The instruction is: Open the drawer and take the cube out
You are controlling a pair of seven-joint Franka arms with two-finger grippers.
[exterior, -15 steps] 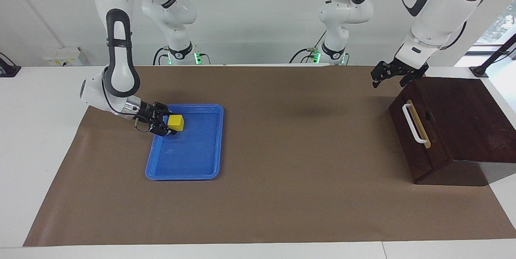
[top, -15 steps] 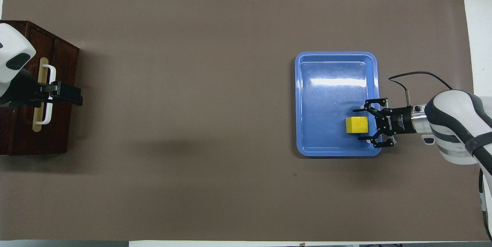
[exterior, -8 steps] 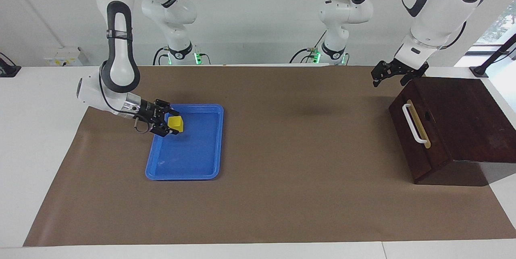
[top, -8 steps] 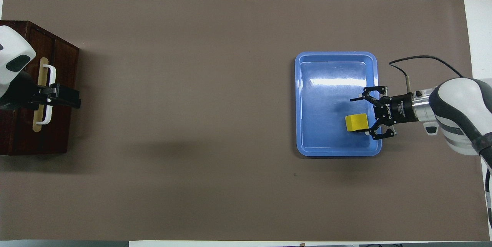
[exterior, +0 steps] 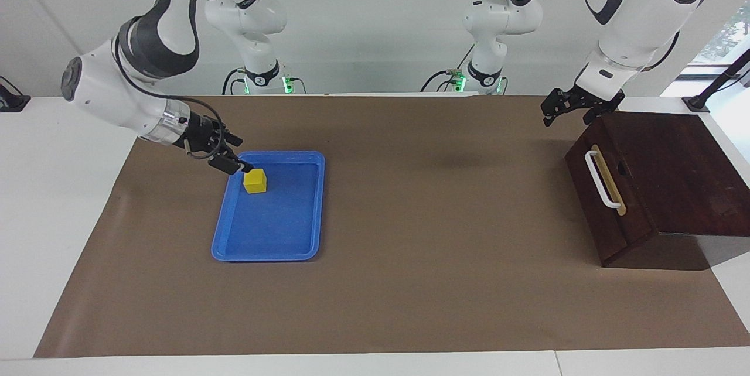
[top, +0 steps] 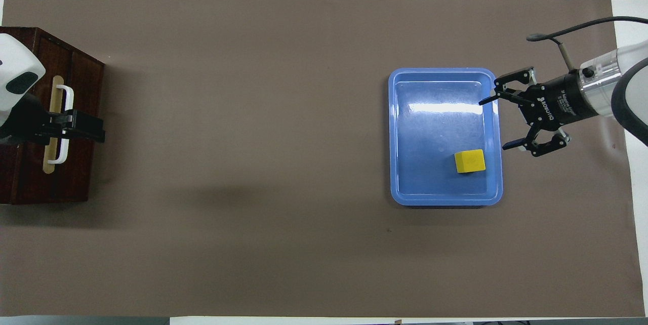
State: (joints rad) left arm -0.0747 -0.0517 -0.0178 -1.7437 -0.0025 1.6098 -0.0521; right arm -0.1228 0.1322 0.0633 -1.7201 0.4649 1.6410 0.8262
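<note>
The yellow cube [exterior: 255, 180] [top: 470, 161] lies in the blue tray [exterior: 266, 256] [top: 441, 73], in the corner nearer the robots at the right arm's end. My right gripper [exterior: 241, 154] [top: 493, 125] hangs open over the tray's rim beside the cube, touching nothing. The drawer [exterior: 603, 224] [top: 81, 112] of the dark wooden box is closed, its white bar handle [exterior: 600, 180] [top: 65, 122] showing. My left gripper [exterior: 565, 112] [top: 101, 130] hovers open over the middle of the drawer front, holding nothing.
A brown mat [exterior: 445, 282] covers the table between the tray and the box. White table edge [exterior: 53, 200] borders the mat at both ends.
The right gripper has drawn back and risen away from the cube, which stays in the tray. The left gripper has hardly moved.
</note>
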